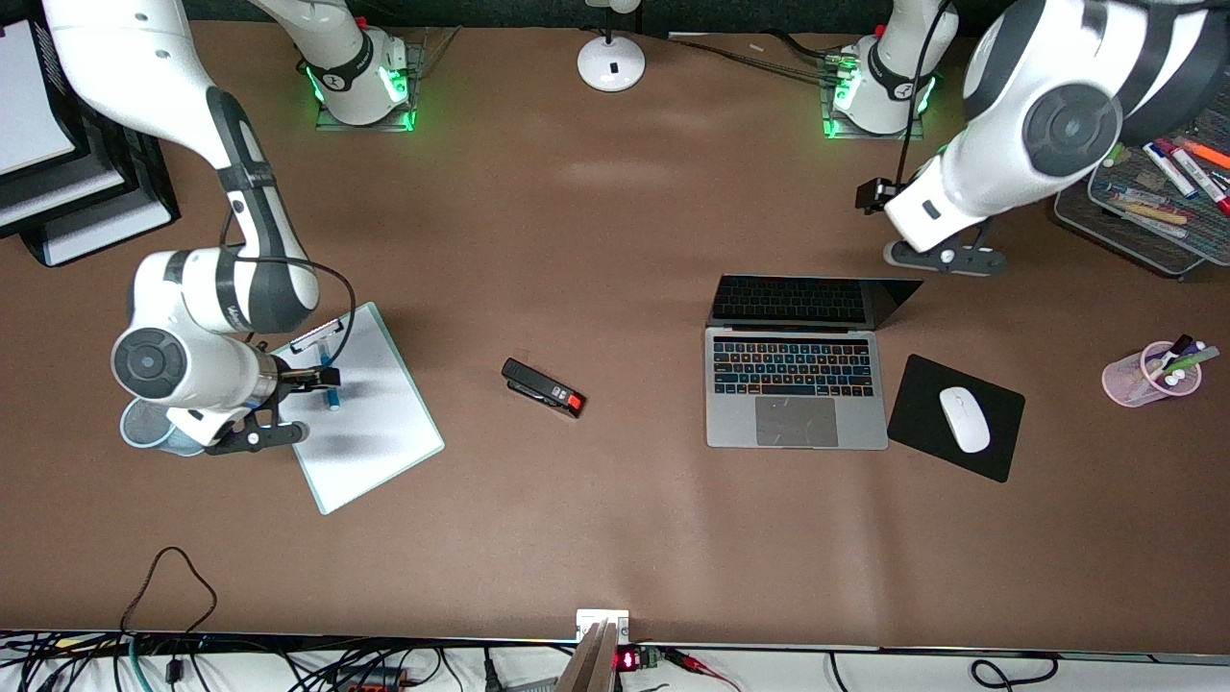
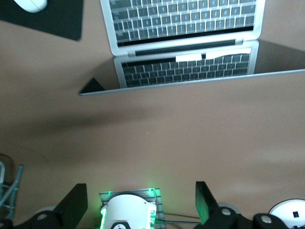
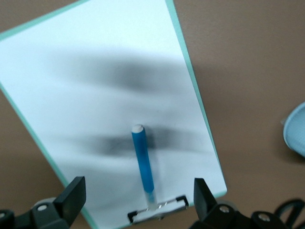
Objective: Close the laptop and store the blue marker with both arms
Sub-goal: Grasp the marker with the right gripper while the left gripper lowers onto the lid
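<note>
The laptop point(image 1: 796, 392) lies open toward the left arm's end of the table, its screen point(image 1: 807, 300) tilted up; the left wrist view shows its keyboard point(image 2: 186, 21) mirrored in the screen. My left gripper point(image 1: 947, 258) point(image 2: 140, 193) hangs open and holds nothing, over bare table just farther from the front camera than the laptop's lid. The blue marker point(image 1: 331, 386) point(image 3: 143, 160) lies on a white clipboard point(image 1: 370, 413) point(image 3: 105, 90), its white end pointing away from the clip. My right gripper point(image 1: 306, 378) point(image 3: 138, 191) hovers open over the marker near the clip, fingers point(image 3: 75, 191) apart on either side.
A black stapler point(image 1: 543, 387) lies mid-table. A white mouse point(image 1: 964, 419) on a black mousepad point(image 1: 922, 384) sits beside the laptop. A pink pen cup point(image 1: 1134, 380) and a mesh tray point(image 1: 1143, 231) stand at the left arm's end. A pale blue cup point(image 1: 139, 428) point(image 3: 296, 131) sits under the right arm.
</note>
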{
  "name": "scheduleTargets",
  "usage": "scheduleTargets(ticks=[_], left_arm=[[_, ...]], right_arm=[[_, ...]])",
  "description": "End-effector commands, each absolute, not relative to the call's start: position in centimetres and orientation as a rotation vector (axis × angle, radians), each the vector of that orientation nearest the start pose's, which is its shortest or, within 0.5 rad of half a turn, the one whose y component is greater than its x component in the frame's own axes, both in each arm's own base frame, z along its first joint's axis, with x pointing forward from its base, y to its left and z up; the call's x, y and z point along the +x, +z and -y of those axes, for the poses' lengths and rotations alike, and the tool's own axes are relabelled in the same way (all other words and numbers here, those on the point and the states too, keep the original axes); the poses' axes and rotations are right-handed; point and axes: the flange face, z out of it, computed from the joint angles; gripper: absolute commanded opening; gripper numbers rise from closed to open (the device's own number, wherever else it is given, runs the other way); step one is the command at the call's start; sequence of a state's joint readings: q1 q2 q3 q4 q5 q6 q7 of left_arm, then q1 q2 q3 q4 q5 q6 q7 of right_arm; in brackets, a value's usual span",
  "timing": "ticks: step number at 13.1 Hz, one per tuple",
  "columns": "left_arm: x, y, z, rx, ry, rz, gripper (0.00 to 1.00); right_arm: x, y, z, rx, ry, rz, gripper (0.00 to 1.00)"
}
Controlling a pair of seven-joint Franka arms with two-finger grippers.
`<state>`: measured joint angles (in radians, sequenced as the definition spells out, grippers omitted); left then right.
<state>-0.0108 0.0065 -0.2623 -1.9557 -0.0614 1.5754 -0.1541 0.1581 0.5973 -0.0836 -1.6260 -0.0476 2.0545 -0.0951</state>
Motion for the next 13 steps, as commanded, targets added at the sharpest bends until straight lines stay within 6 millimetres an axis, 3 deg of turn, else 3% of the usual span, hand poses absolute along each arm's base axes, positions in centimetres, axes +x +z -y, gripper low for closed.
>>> scheduleTargets(ticks=[1, 4, 8, 10, 13], left_arm=[[48.7, 42.0, 14.9, -3.085, 0.603, -0.135, 1.00], [48.7, 39.5, 18.4, -3.066, 0.571, 0.039, 1.00], [50.4, 35.7, 19.3, -3.085, 0.528, 0.134, 1.00], [51.5, 34.9, 19.5, -3.114, 0.470, 0.137, 1.00], [54.6, 34.8, 19.5, -3.160, 0.428, 0.165, 1.00]], right_arm=[[66.0, 25.0, -4.7, -3.195, 0.246, 0.405, 1.00], [65.4, 23.5, -4.9, -3.179, 0.244, 0.492, 1.00], [65.5, 21.8, -4.6, -3.170, 0.255, 0.518, 1.00], [65.4, 21.3, -4.7, -3.169, 0.267, 0.521, 1.00], [65.4, 19.5, -4.7, -3.168, 0.274, 0.524, 0.91]])
